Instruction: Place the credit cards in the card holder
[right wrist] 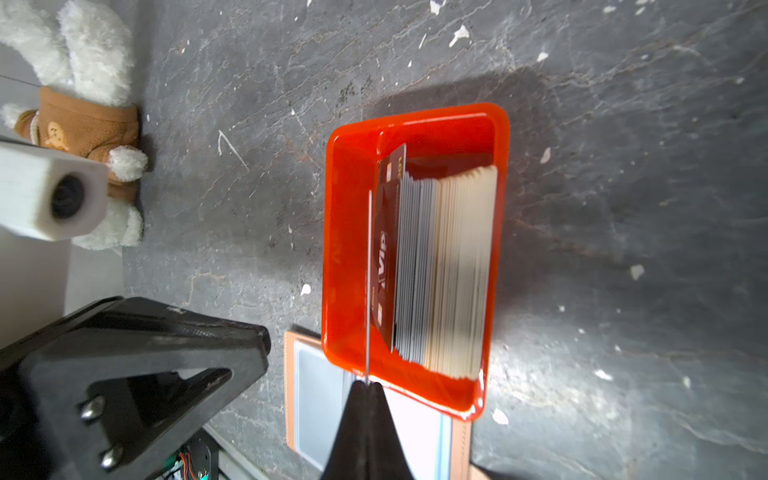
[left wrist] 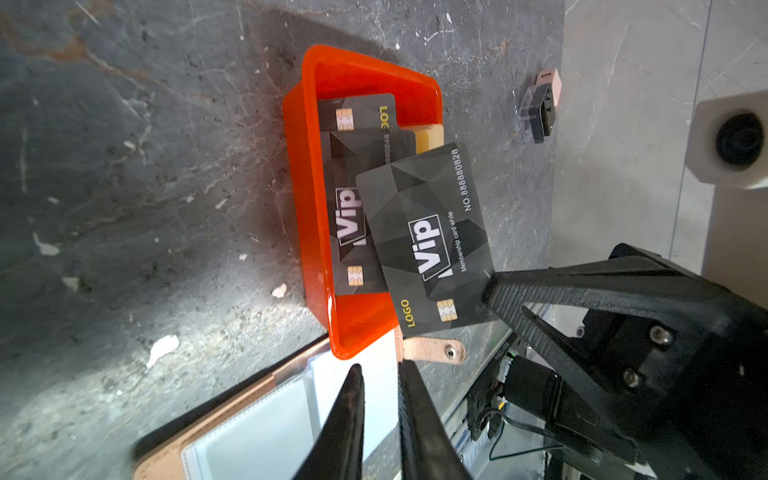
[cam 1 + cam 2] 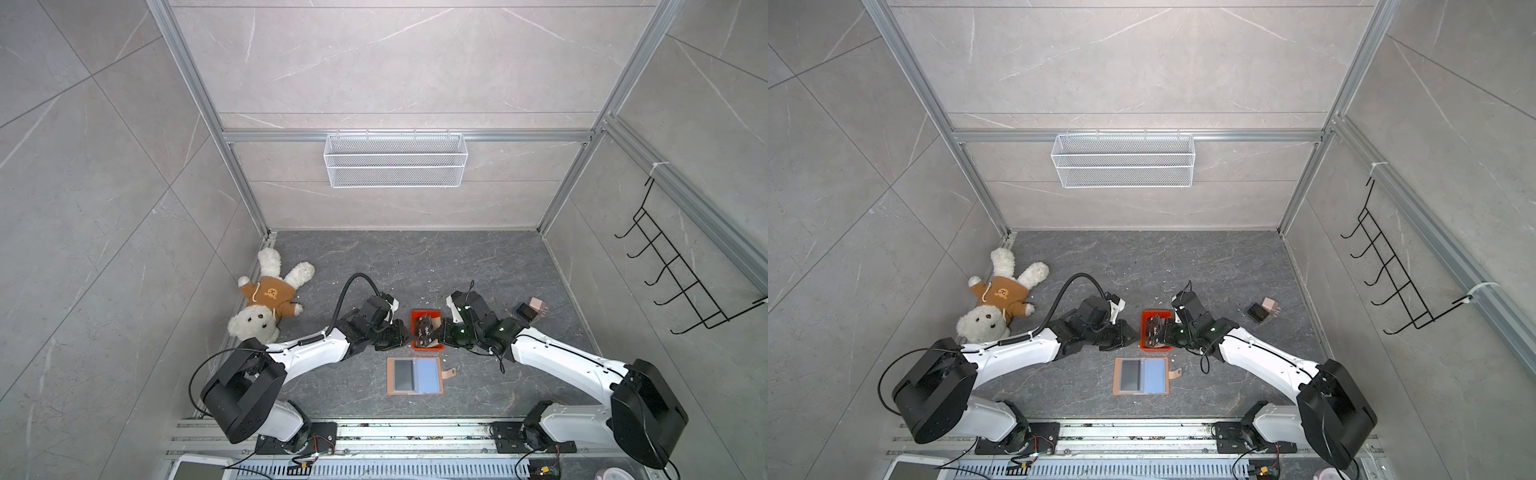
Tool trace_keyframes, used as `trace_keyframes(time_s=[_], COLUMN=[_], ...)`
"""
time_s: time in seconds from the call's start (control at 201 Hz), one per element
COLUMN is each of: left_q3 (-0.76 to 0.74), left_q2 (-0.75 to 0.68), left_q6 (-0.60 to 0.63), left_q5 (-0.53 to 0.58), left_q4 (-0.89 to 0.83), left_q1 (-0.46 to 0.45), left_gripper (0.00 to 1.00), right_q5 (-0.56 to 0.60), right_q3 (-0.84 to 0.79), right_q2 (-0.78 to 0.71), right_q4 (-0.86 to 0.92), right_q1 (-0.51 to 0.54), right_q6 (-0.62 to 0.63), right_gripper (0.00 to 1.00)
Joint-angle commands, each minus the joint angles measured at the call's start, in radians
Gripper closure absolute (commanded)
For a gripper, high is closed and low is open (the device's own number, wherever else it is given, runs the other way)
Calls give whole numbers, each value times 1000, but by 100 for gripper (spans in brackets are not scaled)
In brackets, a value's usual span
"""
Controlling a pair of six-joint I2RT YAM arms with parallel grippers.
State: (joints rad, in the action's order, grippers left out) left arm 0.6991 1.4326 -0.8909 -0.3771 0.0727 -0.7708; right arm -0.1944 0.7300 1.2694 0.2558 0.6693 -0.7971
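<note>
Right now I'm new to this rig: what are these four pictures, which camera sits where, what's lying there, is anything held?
Two robot arms, each ending in a two-finger gripper, work over a dark stone-look surface. Two pictures come from a twin camera overhead and show nearly the same whole scene. The other two come from a camera on each arm's wrist, looking out past the tips. In the middle sits an orange tray holding a stack of cards. Nearer the arm bases a tan card holder lies open, clear sleeves up. A teddy bear lies at the left, two small blocks at the right. The right gripper is shut on one black card, pinched by its edge over the tray. The left gripper holds nothing, its fingers slightly apart, beside the tray.
</note>
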Motion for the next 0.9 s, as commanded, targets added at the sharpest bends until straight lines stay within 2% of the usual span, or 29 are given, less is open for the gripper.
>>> trace_keyframes(time_s=[0.0,0.269,0.567,0.891], left_q3=[-44,-125,-188,-219], left_q2=[-62,-136,-166,-116], left_q6=[-50,-122,-209,-323], left_q5=[-42,-140,-238,-288], left_q4=[118,314,526,766], left_q1=[-3,-3,1,1], left_gripper=[80,74,72,72], right_q5=[24,17,-4,-98], right_q3=[-25,-67,-122,-182], right_q2=[-68,-233,-450,-544], right_q4=[-2,17,29,-84], right_q1=[13,46,61,62], right_q6=[-27,-46,-128,-199], right_gripper=[100,100,100,100])
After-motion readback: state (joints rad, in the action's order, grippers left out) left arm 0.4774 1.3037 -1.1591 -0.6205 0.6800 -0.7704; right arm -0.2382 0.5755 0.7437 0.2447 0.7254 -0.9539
